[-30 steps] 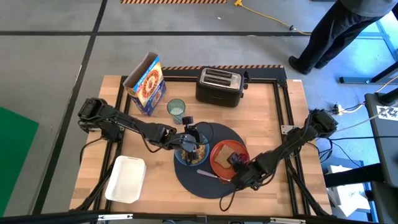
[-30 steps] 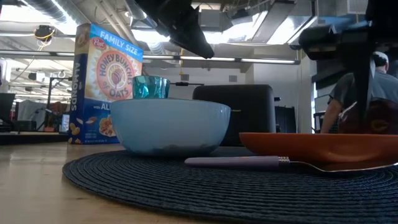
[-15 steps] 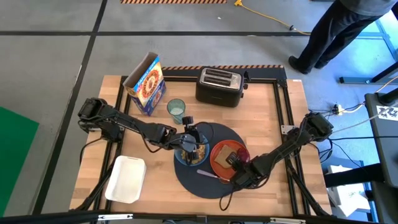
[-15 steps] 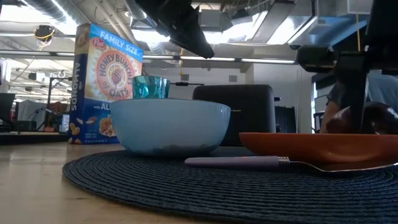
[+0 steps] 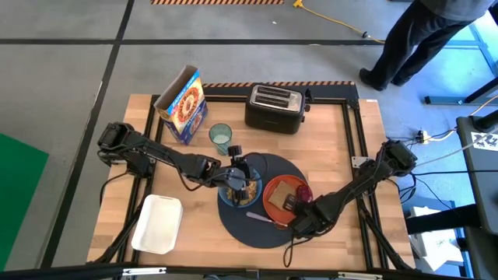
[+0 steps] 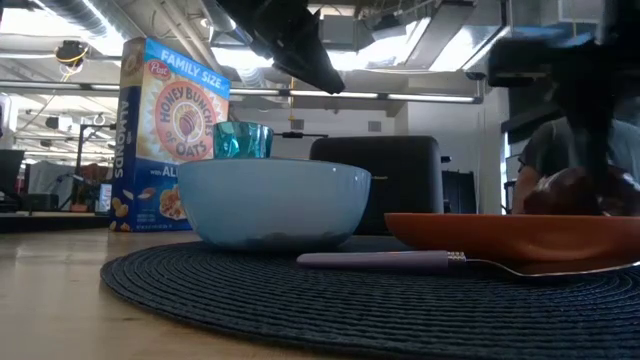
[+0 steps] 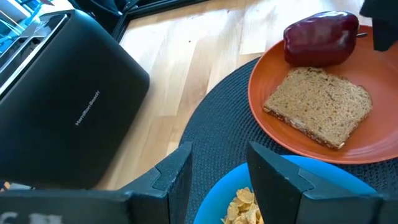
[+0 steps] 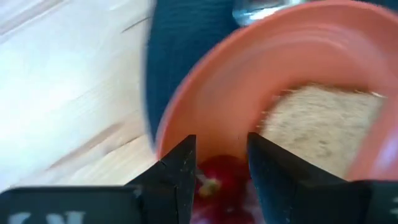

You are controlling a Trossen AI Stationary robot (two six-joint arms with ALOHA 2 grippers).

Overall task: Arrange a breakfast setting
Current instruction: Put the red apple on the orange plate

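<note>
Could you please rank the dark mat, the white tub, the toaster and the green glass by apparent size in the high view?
Largest to smallest:
1. dark mat
2. toaster and white tub, which look too alike to separate
3. green glass

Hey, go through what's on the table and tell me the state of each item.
Blue bowl: upright on mat, cereal inside.
Orange-red plate: on mat, holds toast and bell pepper.
Toast slice: flat on plate.
Red bell pepper: on plate.
Metal spoon: lying on mat.
Glass: upright, off mat.
Left gripper: open, above bowl.
Right gripper: open, over bell pepper.
</note>
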